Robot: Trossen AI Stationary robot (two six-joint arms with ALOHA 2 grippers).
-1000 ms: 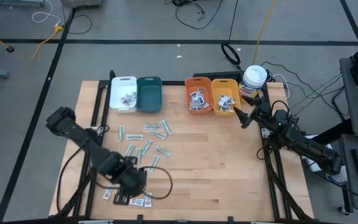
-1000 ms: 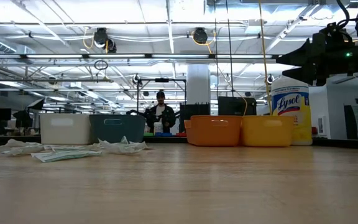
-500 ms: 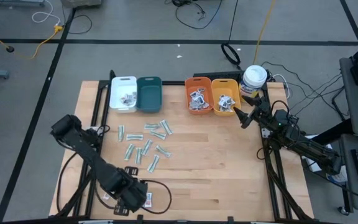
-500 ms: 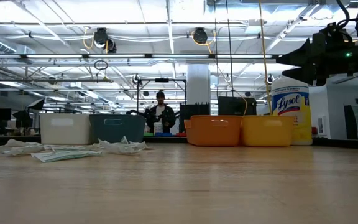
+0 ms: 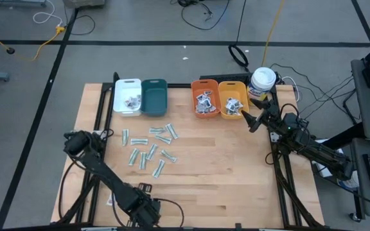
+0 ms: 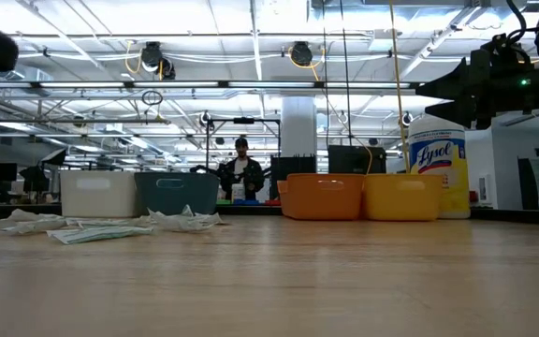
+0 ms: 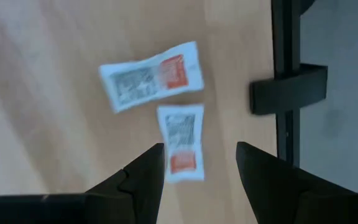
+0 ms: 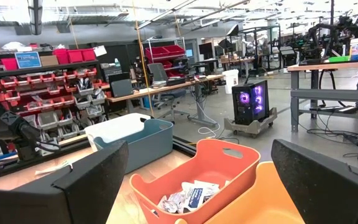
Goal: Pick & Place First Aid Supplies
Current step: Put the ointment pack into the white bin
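Packets with red print sit at the near edge of the table (image 5: 236,167), and that is why our left gripper (image 7: 197,171) is down there, at the corner farthest from the row of bins. From the left wrist we see its jaws parted and empty, straddling one small red-print packet (image 7: 182,140) that lies flat on the wood; a second red-print packet (image 7: 151,76) lies just beyond it, almost touching. We judge the jaws are lined up this way so that closing would pinch the nearer packet by its long edges.

Pale-green strips (image 5: 149,146) lie loose on the table in front of the white bin (image 5: 127,86) and the teal bin (image 5: 154,102), near them but not yet sorted. The white bin already holds a few packets. The orange bin (image 5: 204,86) and the yellow bin (image 5: 231,86) beside it hold more white packets with dark print.

Our right gripper (image 5: 250,122) waits beside the yellow bin, raised off the table, jaws wide apart and holding nothing. The white canister (image 5: 262,80) stands just to the right of that bin. We take it that the right arm is parked clear while the left works.
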